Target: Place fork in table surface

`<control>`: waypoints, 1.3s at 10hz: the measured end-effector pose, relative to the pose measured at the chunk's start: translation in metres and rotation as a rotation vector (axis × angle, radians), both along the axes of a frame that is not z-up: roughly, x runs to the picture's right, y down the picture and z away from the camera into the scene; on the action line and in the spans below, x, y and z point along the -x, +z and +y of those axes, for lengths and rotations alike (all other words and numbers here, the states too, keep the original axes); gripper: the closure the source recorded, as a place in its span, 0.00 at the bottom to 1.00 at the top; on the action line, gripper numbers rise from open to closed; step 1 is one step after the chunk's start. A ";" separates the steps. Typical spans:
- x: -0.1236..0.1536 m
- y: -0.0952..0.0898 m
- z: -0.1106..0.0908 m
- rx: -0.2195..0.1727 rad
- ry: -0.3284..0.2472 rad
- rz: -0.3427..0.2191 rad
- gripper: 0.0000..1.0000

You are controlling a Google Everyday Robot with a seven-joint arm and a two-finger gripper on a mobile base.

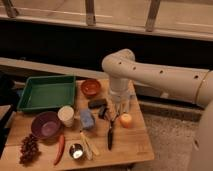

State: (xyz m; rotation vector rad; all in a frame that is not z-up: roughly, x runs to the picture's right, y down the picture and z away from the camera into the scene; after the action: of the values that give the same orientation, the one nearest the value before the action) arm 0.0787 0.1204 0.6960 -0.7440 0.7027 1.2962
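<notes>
Over the table surface, a smooth tan wooden board, gripper hangs high; grip state: cannot tell. Slim dark-handled fork lies flat on the wood below it, outside the green plastic tray.

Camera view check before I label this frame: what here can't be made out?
- Gripper: high over the table surface; whether it holds the fork is hidden by its own wrist.
- Dark utensil below it: too blurred to tell fork from knife.
- Small dark items beside the orange bowl: too blurred to identify.
- Arm: cut off by the right edge.
- Green tray: its contents are indistinct.
</notes>
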 end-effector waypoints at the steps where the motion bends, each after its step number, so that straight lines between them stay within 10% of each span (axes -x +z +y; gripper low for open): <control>1: -0.004 0.008 0.012 0.041 -0.007 0.013 1.00; 7: -0.042 0.028 0.063 0.200 0.028 0.094 0.98; 13: 0.004 0.045 0.053 0.191 0.125 -0.015 0.38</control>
State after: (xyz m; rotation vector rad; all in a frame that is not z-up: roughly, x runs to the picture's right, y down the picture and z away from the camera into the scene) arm 0.0742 0.1738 0.7414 -0.9642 0.7856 1.3471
